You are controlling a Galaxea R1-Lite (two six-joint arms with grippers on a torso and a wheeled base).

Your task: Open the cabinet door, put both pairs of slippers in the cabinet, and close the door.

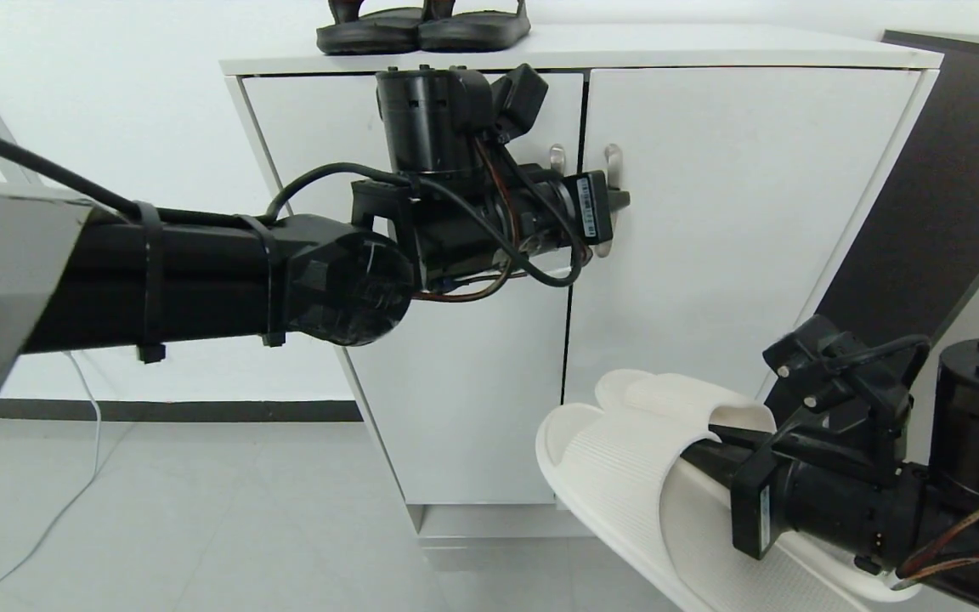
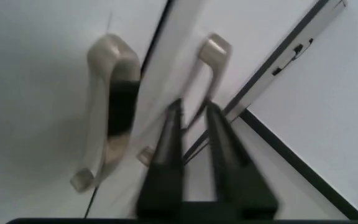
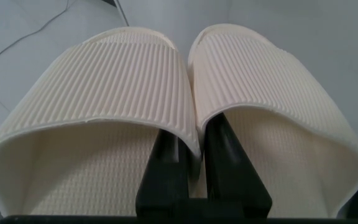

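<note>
The white cabinet (image 1: 753, 212) stands with both doors closed. A pair of black slippers (image 1: 421, 30) rests on its top. My left gripper (image 1: 621, 202) (image 2: 194, 109) is at the right door's handle (image 1: 613, 157) (image 2: 215, 48), its fingers close together with the handle's bar between them. The left door's handle (image 1: 556, 155) (image 2: 107, 68) is just beside it. Low at the right, in front of the cabinet, my right gripper (image 1: 710, 450) (image 3: 191, 134) is shut on a pair of white ribbed slippers (image 1: 625, 459) (image 3: 104, 87), pinching their inner edges together.
A dark panel (image 1: 948, 195) leans beside the cabinet's right side. A thin white cable (image 1: 73, 501) trails over the grey floor at the left, by the wall. Open floor lies in front of the cabinet.
</note>
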